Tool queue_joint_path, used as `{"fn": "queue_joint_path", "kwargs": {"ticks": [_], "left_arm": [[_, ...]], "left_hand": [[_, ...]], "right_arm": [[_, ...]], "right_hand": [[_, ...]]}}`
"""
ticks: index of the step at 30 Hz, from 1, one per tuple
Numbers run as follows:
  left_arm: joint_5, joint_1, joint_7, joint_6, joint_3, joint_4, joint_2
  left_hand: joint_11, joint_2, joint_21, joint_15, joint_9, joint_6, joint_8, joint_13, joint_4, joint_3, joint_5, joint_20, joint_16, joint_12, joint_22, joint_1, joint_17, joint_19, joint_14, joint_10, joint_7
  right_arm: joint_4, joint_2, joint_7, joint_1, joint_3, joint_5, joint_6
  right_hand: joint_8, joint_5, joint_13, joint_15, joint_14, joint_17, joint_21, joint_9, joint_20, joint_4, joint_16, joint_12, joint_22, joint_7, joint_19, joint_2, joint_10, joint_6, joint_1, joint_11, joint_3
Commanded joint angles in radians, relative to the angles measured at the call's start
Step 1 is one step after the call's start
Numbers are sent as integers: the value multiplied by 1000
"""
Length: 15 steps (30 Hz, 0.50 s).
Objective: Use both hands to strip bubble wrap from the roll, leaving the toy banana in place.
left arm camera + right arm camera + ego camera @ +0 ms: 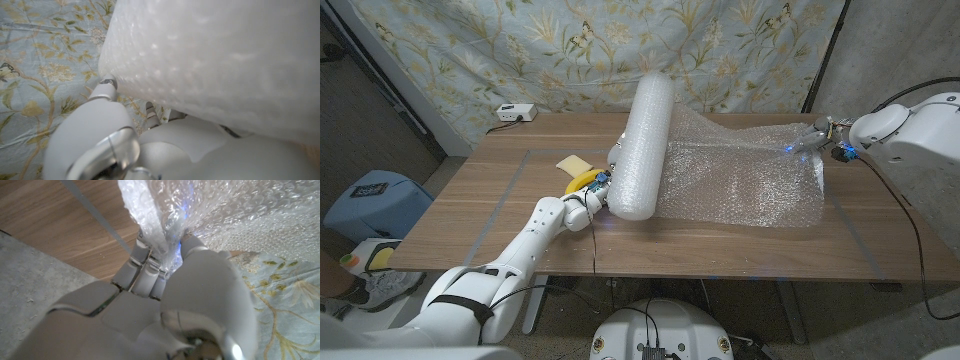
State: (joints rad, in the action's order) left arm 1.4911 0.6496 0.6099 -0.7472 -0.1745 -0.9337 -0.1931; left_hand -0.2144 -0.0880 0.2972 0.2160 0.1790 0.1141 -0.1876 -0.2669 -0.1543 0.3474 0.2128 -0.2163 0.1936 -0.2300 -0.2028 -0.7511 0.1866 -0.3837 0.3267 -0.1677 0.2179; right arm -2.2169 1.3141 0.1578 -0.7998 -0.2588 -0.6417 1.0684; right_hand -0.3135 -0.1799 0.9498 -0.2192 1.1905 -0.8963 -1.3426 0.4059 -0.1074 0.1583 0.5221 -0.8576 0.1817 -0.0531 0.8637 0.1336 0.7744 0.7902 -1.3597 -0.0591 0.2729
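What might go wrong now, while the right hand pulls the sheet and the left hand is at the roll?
1. The left hand only holds the roll from beneath, so a strong pull may drag or turn the whole roll.
2. The toy banana lies close beside the roll; a sliding roll or the left hand may push it.
3. The right hand pinches a bunched corner of the bubble wrap, which may slip out or tear.

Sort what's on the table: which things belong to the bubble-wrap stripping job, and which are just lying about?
Job:
- bubble wrap roll, steadied by the left hand
- unrolled sheet, gripped by the right hand

Lying about:
- toy banana, beside the roll
- yellow pad
- white box at the far edge
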Motion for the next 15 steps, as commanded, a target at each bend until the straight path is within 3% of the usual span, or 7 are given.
{"fn": "queue_joint_path", "kwargs": {"ticks": [1, 15], "left_arm": [[3, -7, -15, -7, 10, -5, -5], [19, 9, -40, 1, 24, -39, -6]], "left_hand": [[-2, 0, -5, 0, 2, -6, 1, -2, 3, -1, 0, 2, -1, -4, -4, 7, 2, 0, -2, 7, 2], [-2, 2, -6, -1, 2, -4, 0, -2, 2, 0, 0, 2, -1, -4, -4, 8, 1, -1, -1, 6, 2]], "right_arm": [[25, -5, -16, 25, -17, 15, -9], [46, 6, -38, 35, -23, 32, -24]], "right_hand": [[2, -8, 1, -3, 6, -1, 0, 5, -117, 0, -5, 6, 1, 2, -4, -2, 11, 11, -10, -2, 1], [4, -8, 5, -2, 10, -3, 1, 7, -117, 1, -5, 8, 1, 4, -4, -2, 13, 12, -11, -1, 1]]}}
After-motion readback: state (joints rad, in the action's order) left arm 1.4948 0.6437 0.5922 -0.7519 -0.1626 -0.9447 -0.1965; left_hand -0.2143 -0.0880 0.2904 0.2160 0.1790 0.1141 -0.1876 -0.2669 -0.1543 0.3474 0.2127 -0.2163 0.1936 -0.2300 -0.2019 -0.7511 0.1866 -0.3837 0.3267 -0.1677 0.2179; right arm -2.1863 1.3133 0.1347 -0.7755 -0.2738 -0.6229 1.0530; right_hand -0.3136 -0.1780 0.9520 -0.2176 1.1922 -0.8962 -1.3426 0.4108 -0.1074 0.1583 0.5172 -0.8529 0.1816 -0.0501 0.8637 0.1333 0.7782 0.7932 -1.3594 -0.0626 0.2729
